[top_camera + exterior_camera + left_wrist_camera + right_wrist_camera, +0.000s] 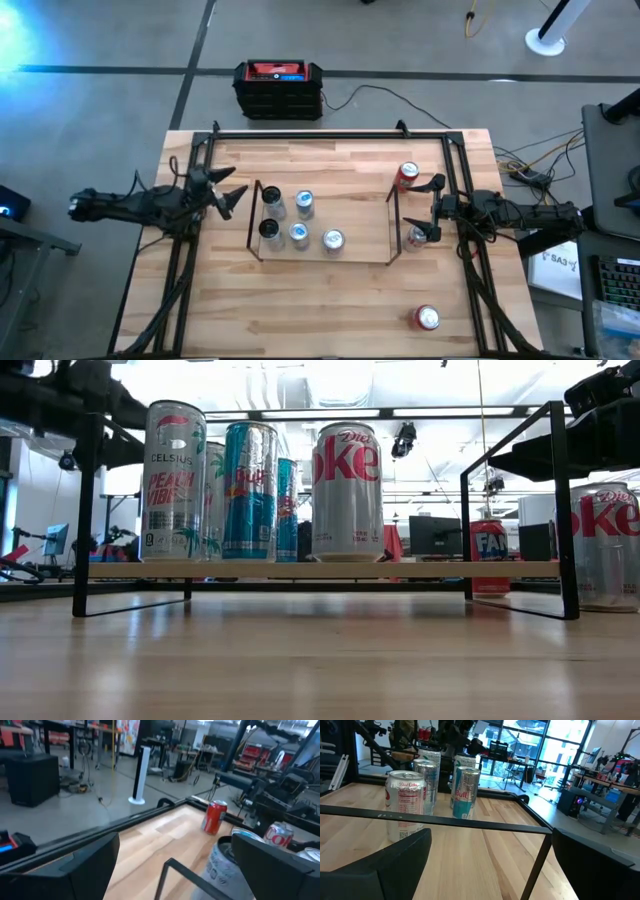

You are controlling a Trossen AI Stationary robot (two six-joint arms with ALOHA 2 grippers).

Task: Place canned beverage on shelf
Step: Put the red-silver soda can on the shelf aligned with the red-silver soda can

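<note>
Shelf [355,205] mid-table, five cans on its left half. Right gripper [432,208] hangs open and empty at the right end frame, silver can [417,238] just beside it. Left gripper [228,193] open, moving. Careful: your fingers could clip that frame and tip the can.

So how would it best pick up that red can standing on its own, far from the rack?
Probably by its round side wall, about mid-height, coming in level from the right. The red can stands upright with nothing close around it, so the open right pincer could straddle it.
</note>
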